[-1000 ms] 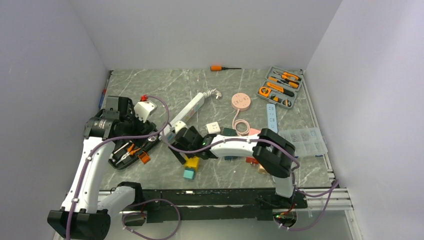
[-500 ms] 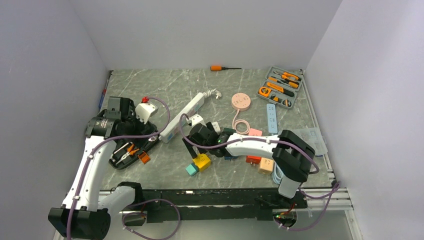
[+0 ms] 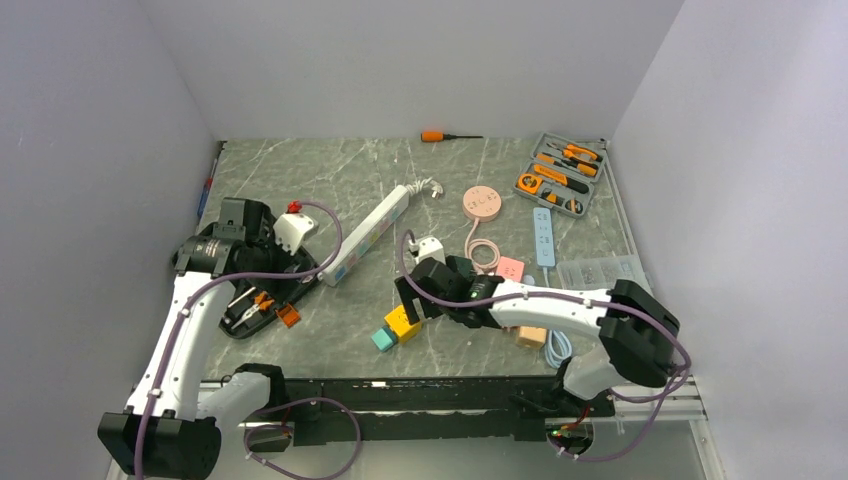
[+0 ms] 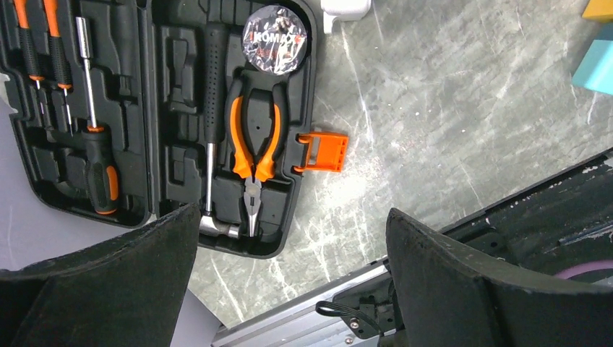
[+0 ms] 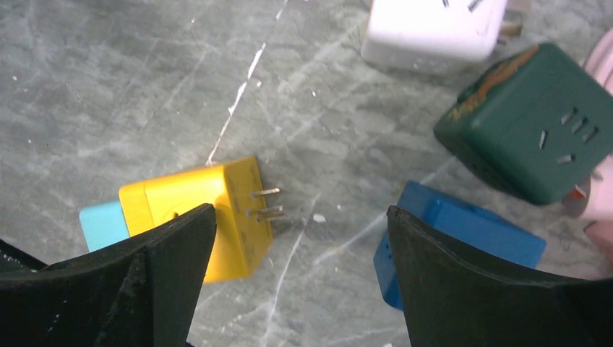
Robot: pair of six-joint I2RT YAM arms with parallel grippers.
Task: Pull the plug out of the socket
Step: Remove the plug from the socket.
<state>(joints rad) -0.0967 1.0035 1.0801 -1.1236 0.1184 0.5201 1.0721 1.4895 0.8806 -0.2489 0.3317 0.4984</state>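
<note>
- Right gripper is standing wide over the table, holding nothing.
- Yellow plug is lying on the table below it, free of any socket. Its prongs are bare and pointing toward a blue cube.
- A teal cube is touching the plug's back end.
- Green and white cubes are sitting beyond.
- Left gripper is gaping wide over the open tool case, gripping nothing.

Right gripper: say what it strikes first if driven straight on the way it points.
Probably the bare table between the yellow plug and the blue block, under the open right gripper. The plug's prongs sit just off that line; depth is unclear.
</note>
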